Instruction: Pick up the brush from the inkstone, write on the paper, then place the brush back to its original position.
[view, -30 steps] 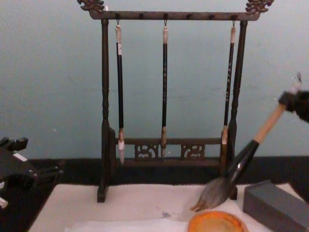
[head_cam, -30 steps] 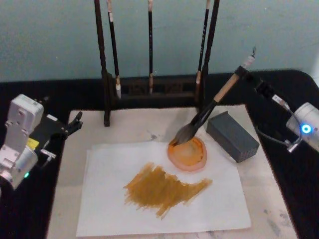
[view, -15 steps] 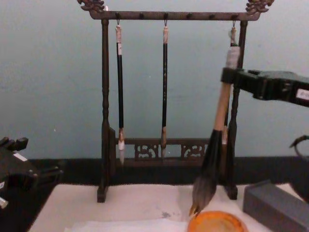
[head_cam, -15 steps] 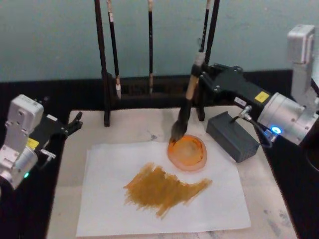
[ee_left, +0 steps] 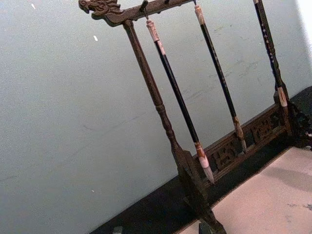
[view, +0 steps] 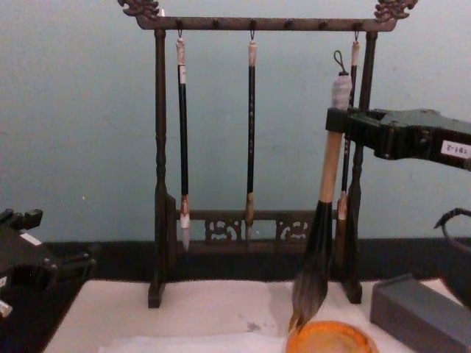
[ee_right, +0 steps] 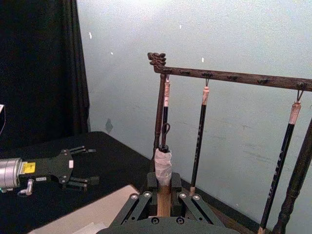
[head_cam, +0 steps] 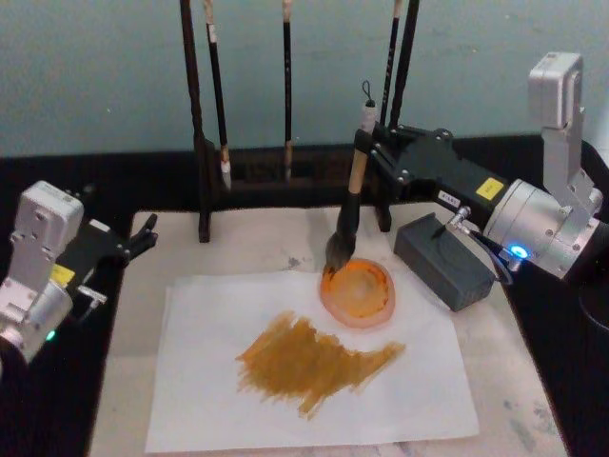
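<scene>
The brush [head_cam: 350,205] stands nearly upright over the inkstone [head_cam: 358,293], clamped in the right gripper [head_cam: 366,143], which reaches in from the table's right side. The fingers [view: 337,120] close on the top of the tan handle: the grey cap and cord loop rise just above them, while the black shaft and bushy tuft hang below. From the chest view, the tuft's tip appears to touch the left rim of the dish, though contact is hard to confirm. The inkstone sits at the far edge of the paper [head_cam: 209,381], toward its right corner, just beside the grey block [head_cam: 442,259]. An ochre smear marks the middle of the sheet, which lies on the cream mat [head_cam: 124,362]. The left gripper [head_cam: 143,233] rests at the mat's far left corner, fingers spread and holding nothing.
</scene>
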Motion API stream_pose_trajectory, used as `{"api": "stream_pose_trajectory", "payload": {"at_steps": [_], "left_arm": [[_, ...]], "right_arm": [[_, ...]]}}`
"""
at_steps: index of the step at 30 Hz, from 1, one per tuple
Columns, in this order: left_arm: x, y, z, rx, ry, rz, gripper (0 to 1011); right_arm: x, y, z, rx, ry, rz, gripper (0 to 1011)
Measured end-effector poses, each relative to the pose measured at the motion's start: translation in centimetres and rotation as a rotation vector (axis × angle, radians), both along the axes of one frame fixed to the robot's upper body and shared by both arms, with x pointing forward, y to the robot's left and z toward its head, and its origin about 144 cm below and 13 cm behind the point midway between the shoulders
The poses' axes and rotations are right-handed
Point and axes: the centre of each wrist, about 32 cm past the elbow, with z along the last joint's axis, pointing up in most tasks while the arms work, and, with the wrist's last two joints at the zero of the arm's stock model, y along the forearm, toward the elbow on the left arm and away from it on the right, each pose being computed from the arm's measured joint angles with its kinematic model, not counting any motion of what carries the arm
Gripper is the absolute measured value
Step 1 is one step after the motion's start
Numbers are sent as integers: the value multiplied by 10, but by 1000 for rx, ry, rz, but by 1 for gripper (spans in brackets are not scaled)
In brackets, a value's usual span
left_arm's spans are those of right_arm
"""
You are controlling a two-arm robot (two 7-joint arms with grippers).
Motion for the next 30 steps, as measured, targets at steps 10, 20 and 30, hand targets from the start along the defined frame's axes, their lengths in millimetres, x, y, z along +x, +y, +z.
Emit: {"api": "stream_pose_trajectory", "payload": {"at_steps": [10, 20, 30], "left_arm": [[0, 0, 0, 0, 0, 0, 1010], [0, 0, 0, 0, 0, 0, 1010], [0, 0, 0, 0, 0, 0, 1010]], "right_arm": [[0, 0, 0, 4, 2, -1, 160], [0, 0, 0, 5, 2, -2, 160], [-2, 18, 16, -21, -37, 90, 160]]}}
